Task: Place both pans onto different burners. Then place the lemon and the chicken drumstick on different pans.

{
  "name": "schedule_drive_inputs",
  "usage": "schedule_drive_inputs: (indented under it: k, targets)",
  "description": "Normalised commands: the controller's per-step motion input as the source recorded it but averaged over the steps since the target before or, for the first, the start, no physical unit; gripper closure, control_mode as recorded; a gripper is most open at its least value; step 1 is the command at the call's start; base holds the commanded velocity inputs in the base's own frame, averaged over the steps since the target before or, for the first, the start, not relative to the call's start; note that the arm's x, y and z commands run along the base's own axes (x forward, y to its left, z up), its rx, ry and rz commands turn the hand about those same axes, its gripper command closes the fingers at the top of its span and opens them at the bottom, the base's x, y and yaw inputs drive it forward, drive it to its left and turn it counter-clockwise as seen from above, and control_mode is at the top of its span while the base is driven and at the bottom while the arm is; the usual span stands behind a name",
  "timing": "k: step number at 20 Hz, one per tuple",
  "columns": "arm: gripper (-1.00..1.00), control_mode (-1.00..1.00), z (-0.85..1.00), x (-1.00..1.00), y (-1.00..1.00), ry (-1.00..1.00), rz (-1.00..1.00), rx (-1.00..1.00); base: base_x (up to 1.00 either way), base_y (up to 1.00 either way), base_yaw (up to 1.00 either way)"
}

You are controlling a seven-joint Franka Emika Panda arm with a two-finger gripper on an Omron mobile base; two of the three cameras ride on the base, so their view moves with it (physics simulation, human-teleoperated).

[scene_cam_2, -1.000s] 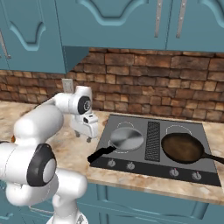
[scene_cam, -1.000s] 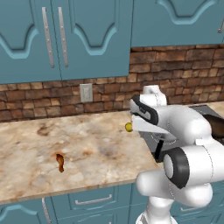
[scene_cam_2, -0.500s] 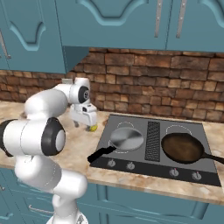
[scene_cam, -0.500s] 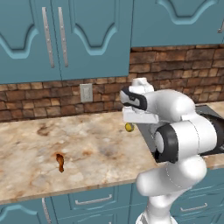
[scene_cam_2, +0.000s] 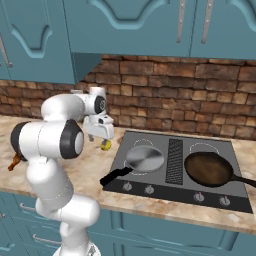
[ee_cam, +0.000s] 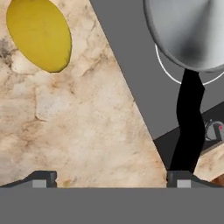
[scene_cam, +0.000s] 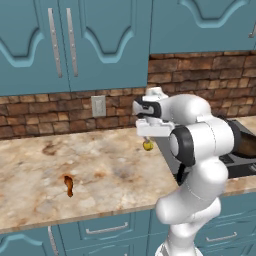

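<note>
In the hand view the gripper (ee_cam: 111,177) stands spread wide and holds nothing: one dark fingertip (ee_cam: 41,178) sits at the lower left of the frame and the other at the lower right, with bare marbled countertop (ee_cam: 78,127) between them. The lemon (ee_cam: 39,34) lies in the upper left corner of that view, well above the left fingertip and outside the gap, resting on the countertop. The silver pan (ee_cam: 192,30) fills the upper right, sitting on a white burner ring (ee_cam: 168,72) of the grey cooktop (ee_cam: 131,65); its black handle (ee_cam: 189,122) runs down the frame to just above the right fingertip.

In the left base view the gripper (scene_cam: 150,131) is at centre frame, hanging over the countertop (scene_cam: 100,170), and the lemon (scene_cam: 148,145) shows just under it. The chicken drumstick (scene_cam: 68,185) lies at the lower left of the frame, well apart from the gripper.

In the right base view the gripper (scene_cam_2: 101,131) is left of centre, with the lemon (scene_cam_2: 105,145) right below it, near the left edge of the cooktop (scene_cam_2: 175,187). The silver pan (scene_cam_2: 145,157) sits on the front left burner and the brown pan (scene_cam_2: 207,168) on the front right one, both empty. The drumstick (scene_cam_2: 13,162) peeks out at the far left edge, partly behind the arm.
</note>
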Motion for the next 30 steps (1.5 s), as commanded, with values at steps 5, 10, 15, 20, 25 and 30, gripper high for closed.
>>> schedule_drive_inputs:
  k: [5, 10, 15, 20, 25, 30]
  targets:
    - [-1.00, -1.00, -0.44, 0.36, 0.11, -0.10, 0.02, 0.00, 0.00, 0.00, 0.00]
    - [-1.00, -1.00, -0.14, 0.32, 0.00, -0.15, 0.00, 0.00, 0.00, 0.00, 0.00]
    - [-1.00, -1.00, -0.07, 0.24, 0.00, -0.11, 0.01, 0.00, 0.00, 0.00, 0.00]
    - [-1.00, -1.00, -0.12, 0.15, -0.04, 0.00, 0.10, 0.00, 0.00, 0.00, 0.00]
    - [-1.00, -1.00, -0.09, 0.22, -0.08, 0.00, 0.13, 0.00, 0.00, 0.00, 0.00]
    - [-1.00, -1.00, -0.14, 0.25, 0.00, 0.00, 0.07, 0.00, 0.00, 0.00, 0.00]
